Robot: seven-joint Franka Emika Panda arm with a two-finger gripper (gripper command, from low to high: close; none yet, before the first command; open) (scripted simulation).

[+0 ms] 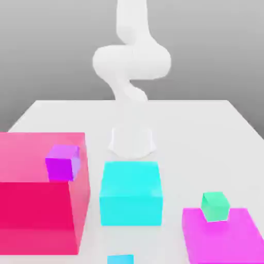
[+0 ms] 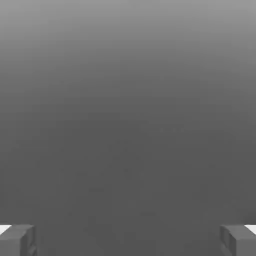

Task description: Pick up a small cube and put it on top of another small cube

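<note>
My gripper point(image 2: 128, 240) is spread wide, pinching nothing. The sky-blue cube point(image 1: 120, 259) lies nearest in the exterior view, before the cyan block point(image 1: 131, 193); green cube point(image 1: 215, 206) on magenta slab point(image 1: 221, 234), purple cube point(image 1: 62, 162) on pink block point(image 1: 36, 206), arm point(image 1: 131, 67) behind

Arm point(image 1: 131, 56): plain white, smooth rounded segments, broad cylindrical base point(image 1: 131, 140). Tool point(image 2: 128, 240): two blocky grey fingers point(image 2: 17, 240) with white patches at the outer edges.

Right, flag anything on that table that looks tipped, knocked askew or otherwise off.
Nothing stands out. The purple cube sits on the pink block, the green cube on the magenta slab, and the cyan block stands upright.
</note>
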